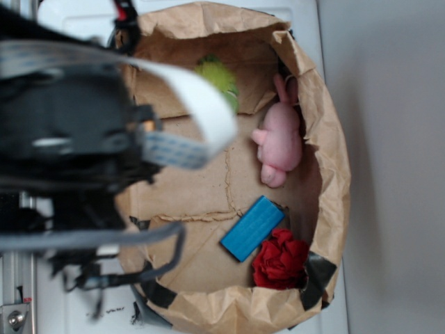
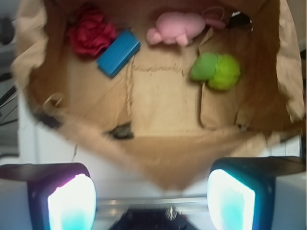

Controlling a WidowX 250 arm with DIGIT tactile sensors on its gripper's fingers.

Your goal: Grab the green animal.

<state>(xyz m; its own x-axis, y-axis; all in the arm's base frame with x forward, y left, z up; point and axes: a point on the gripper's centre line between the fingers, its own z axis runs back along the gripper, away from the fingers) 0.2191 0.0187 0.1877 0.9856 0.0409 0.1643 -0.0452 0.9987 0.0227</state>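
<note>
Grab not started: green animal (image 2: 217, 71) untouched in paper bag (image 2: 158, 115).
Fingers (image 2: 72, 203) spread wide, empty, outside the bag rim; approach, descent, close all remain.

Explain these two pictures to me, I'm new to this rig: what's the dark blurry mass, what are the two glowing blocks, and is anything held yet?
The dark mass in the exterior view is the robot arm, seen from above. The wrist view looks out from the arm's gripper; the glowing blocks are its fingers, wide apart and holding nothing. Below lies an open paper bag containing the green animal, a pink plush animal, a blue block and a red ruffled object. The gripper sits outside the bag's near edge, away from the green animal.
</note>
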